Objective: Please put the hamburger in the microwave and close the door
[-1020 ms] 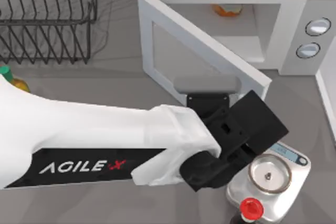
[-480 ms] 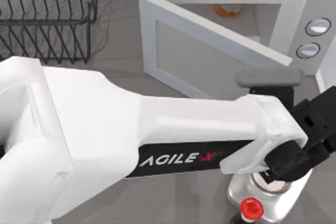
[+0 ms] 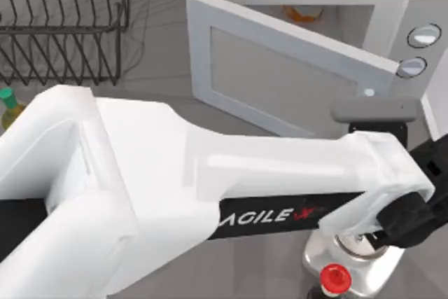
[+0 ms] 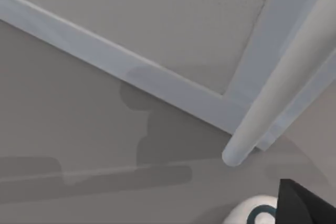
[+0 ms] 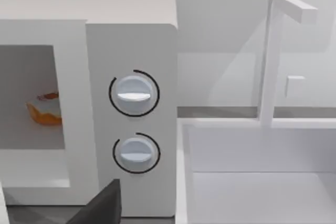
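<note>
The left gripper (image 3: 420,194), a matte black block at the end of a broad, smooth white arm marked AGILEX, sits at the table's right side just in front of the free edge of the door (image 3: 280,78); whether its fingers are spread or closed cannot be told, since the wrist housing covers them from above. In the left wrist view the door's pale, rounded bar handle (image 4: 278,98) runs diagonally close to the camera, with the flat grey window panel and its lighter frame beyond it. The door is a tall white slab, swung partway in, standing at an angle across the front of the microwave (image 3: 392,26), a large white box with a pale, smooth cavity. The hamburger (image 3: 302,12), a small orange-tan bun, lies inside at the back of that cavity, and it shows again through the opening in the right wrist view (image 5: 46,111). Two round knobs (image 5: 134,94) with thin dark rings sit one above the other on the side panel. Under the left arm's wrist stands a silver kitchen scale (image 3: 353,260) with a round metal plate, and a red-capped bottle (image 3: 334,278) is just in front of it. A dark wire rack (image 3: 66,26) occupies the table's far left, with a green-capped bottle (image 3: 7,99) near it. The right gripper's fingers cannot be judged.
</note>
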Motion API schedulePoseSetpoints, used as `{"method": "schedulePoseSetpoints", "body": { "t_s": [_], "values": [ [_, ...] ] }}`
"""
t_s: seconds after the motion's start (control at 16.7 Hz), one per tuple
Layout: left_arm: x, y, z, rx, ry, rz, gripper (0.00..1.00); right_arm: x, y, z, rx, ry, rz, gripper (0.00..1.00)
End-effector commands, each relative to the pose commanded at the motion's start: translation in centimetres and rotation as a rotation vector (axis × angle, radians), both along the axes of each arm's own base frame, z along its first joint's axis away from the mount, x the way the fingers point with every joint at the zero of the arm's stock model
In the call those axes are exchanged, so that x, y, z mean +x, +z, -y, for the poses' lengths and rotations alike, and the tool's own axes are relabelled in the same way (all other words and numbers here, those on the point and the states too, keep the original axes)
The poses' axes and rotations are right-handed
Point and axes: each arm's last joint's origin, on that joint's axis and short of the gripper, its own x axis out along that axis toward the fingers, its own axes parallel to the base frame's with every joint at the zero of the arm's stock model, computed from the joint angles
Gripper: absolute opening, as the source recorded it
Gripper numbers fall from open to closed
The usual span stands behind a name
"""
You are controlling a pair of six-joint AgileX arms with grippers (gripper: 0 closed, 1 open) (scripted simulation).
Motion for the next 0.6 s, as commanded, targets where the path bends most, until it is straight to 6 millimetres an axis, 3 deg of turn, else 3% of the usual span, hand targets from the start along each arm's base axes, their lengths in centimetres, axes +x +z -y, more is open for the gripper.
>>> {"method": "schedulePoseSetpoints", "body": {
  "t_s": [0.12, 0.42, 0.6],
  "values": [
    [1.4, -0.1, 0.3, -0.001, 0.000, 0.000, 0.00, 0.0, 0.0, 0.0, 0.000, 0.000, 0.000, 1.00],
    [8.3, -0.8, 0.4, -0.001, 0.003, -0.001, 0.00, 0.0, 0.0, 0.0, 0.000, 0.000, 0.000, 1.00],
    [9.9, -1.0, 0.2, 0.000, 0.000, 0.000, 0.00, 0.0, 0.0, 0.0, 0.000, 0.000, 0.000, 1.00]
  ]
}}
